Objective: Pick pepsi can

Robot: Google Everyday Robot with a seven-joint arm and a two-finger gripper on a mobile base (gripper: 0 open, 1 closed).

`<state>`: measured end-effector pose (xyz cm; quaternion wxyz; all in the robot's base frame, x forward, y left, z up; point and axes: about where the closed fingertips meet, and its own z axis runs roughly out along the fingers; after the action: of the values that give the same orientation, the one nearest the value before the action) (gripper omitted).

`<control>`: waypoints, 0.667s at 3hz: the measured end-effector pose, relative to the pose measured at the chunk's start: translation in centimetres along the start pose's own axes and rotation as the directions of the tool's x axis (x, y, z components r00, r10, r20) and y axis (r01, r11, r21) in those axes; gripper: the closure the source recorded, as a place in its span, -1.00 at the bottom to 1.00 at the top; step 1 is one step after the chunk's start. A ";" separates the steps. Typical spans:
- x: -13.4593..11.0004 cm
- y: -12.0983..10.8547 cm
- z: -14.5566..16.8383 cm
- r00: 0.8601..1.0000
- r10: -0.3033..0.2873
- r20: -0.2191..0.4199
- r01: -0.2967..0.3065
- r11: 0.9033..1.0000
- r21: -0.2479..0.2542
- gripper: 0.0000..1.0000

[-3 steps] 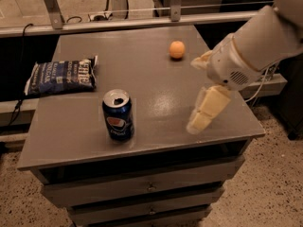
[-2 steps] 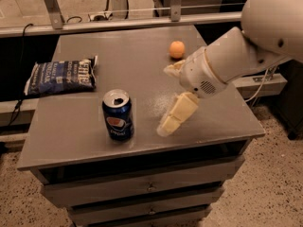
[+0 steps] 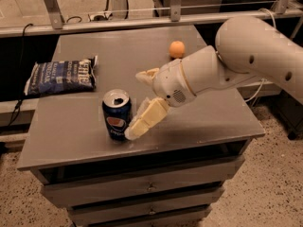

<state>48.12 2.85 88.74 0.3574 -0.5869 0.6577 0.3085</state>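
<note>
The pepsi can, dark blue with a silver open top and a round red-white-blue logo, stands upright near the front left of the grey table. My gripper is just right of the can, open. Its near cream finger lies low beside the can's right side, with its tip by the can's base. The far finger is behind and apart from the can. The can is not between the fingers.
A flat dark-blue chip bag lies at the table's left edge. A small orange ball sits at the back, behind my arm. A rail with metal posts runs behind the table. Drawers are under the tabletop.
My arm has swung left across the table, from the right edge to right beside the can. The can, bag and orange ball have not moved.
</note>
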 end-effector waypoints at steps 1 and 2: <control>-0.9 1.2 1.8 0.997 0.021 0.073 -0.018 0.999 -0.036 -1.00; -1.5 2.0 2.9 0.992 0.054 0.117 -0.047 0.997 -0.060 -0.63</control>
<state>46.56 6.31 88.30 0.3709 -0.5607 0.6409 0.3706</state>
